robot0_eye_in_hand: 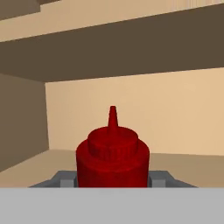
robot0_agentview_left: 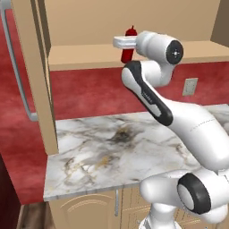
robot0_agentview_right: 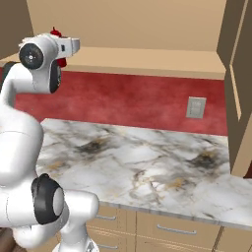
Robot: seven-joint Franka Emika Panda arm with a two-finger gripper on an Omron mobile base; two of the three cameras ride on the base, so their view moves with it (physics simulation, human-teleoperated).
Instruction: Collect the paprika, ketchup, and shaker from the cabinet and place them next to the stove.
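The tool (robot0_eye_in_hand: 113, 183) sits at the bottom centre of the hand view with the ketchup (robot0_eye_in_hand: 113, 157) squarely between its two grey fingers (robot0_eye_in_hand: 65, 181), one flanking each side of the red body. The jaws look closed narrow against the bottle, so I judge it a grip on the ketchup, though the actual contact points are hidden behind the bottle's shoulders.

The bottle stands upright, its long axis running up the frame, with the pointed nozzle at centre. In the left base view the ketchup (robot0_agentview_left: 128, 53) appears at upper centre, just left of the white wrist, held just in front of the cabinet (robot0_agentview_left: 89, 56) shelf's front edge. In the right base view a sliver of the ketchup (robot0_agentview_right: 57, 33) peeks out at upper left behind the hand.

The relation that matters next: the bottle is just outside the cabinet's open front, with the back wall ahead of the tool. So the withdrawal, as I judge it, must run straight back along the tool's own axis, keeping the bottle vertical, before lowering toward the marble bench (robot0_agentview_left: 112, 152) in the lower half of the frame.
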